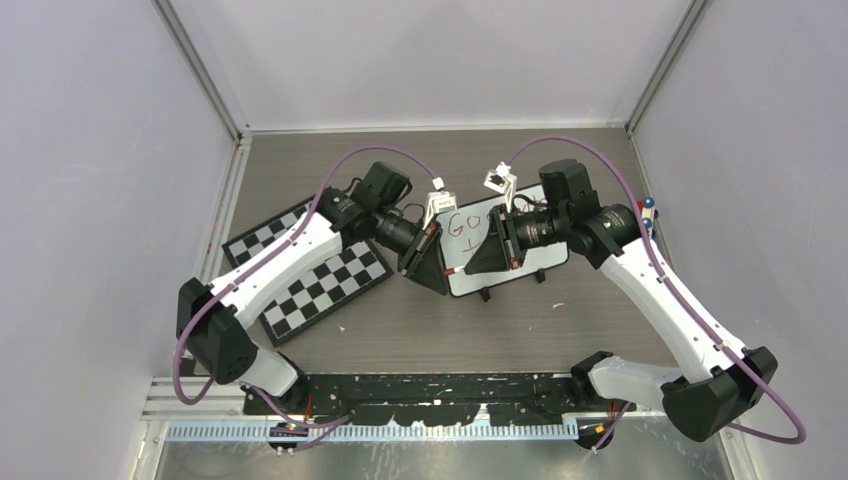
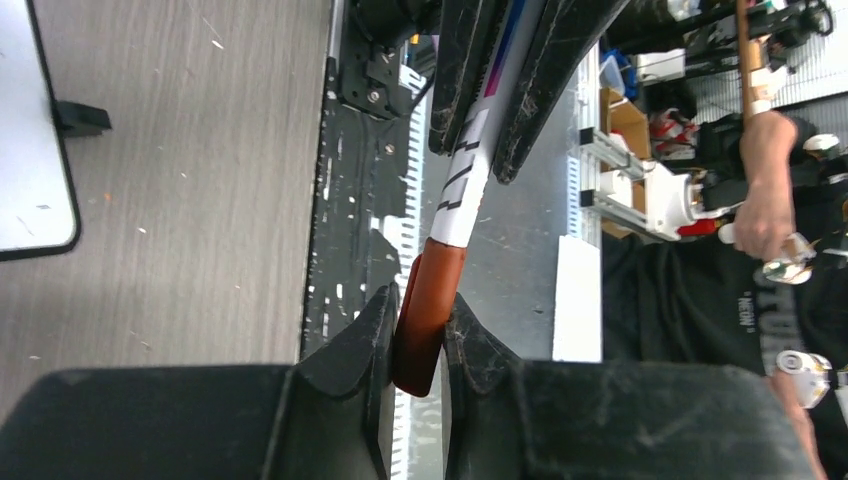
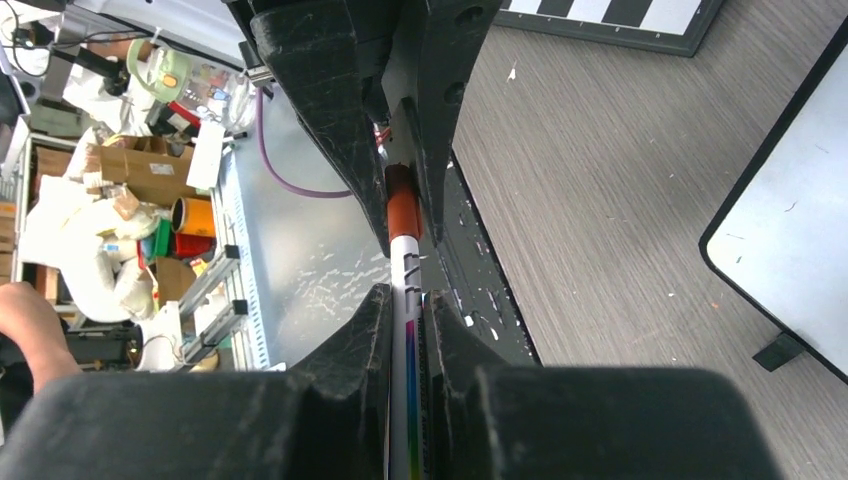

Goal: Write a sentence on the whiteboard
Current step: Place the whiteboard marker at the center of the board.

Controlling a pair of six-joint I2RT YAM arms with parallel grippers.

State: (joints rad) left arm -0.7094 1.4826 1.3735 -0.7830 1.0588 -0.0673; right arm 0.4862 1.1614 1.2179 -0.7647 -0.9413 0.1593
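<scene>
The whiteboard (image 1: 470,232) lies flat on the table at the centre of the top view, its left part under my two wrists, with the checkerboard (image 1: 310,270) to its left. Of the sentence (image 1: 466,221) I can read only a red-brown "GO" near the board's upper left corner and one small stroke just below it. More red-brown writing shows at the board's upper right, and whatever else may be written is hidden behind my arms, so I cannot tell how many words are down. From what shows, I judge the writing well along or done. My left gripper (image 2: 420,305) is clenched on the marker's red-brown cap (image 2: 428,290), low in the middle of its wrist view. My right gripper (image 3: 406,298) is clamped on the white barrel of the marker (image 3: 408,268), end to end with the left. The pen is held high over the board's left part, and its tip is inside the cap. Whether the cap is coming off or going on I cannot tell. Either way no ink can reach the board until the cap is off and the tip is down on it.
</scene>
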